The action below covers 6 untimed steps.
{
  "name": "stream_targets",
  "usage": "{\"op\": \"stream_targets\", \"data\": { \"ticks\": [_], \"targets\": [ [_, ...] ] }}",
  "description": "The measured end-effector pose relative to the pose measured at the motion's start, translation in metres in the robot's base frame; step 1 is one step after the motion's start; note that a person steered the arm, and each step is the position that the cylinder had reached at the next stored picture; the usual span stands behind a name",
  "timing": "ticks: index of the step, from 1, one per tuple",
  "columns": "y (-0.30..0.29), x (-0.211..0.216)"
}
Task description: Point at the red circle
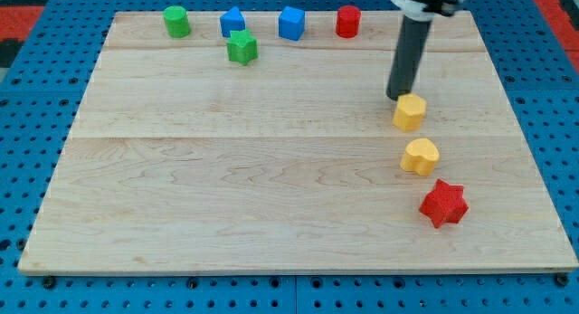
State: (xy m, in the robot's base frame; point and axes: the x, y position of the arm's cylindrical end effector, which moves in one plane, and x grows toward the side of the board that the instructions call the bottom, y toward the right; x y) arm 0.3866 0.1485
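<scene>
one target: the red circle (pixel 348 21), upright near the board's top edge, right of the blue blocks.
my tip: (pixel 398 98) a bare rod with no claw to open or close, just above the yellow hexagon (pixel 410 111).
direction: the circle lies up and left of my tip, well apart.
path: looks clear.

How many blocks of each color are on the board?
Green: 2, the green cylinder and green star
Blue: 2, and
Red: 2, the red circle and red star
Yellow: 2, and
Total: 8
</scene>
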Motion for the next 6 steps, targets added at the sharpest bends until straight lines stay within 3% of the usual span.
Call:
{"op": "stream_targets", "data": {
  "ticks": [1,2,4,5,6],
  "targets": [
    [0.004,0.012],
    [0.001,-0.022],
    [0.021,-0.147],
    [-0.007,-0.194],
    [-0.02,-0.193]
  ]
}}
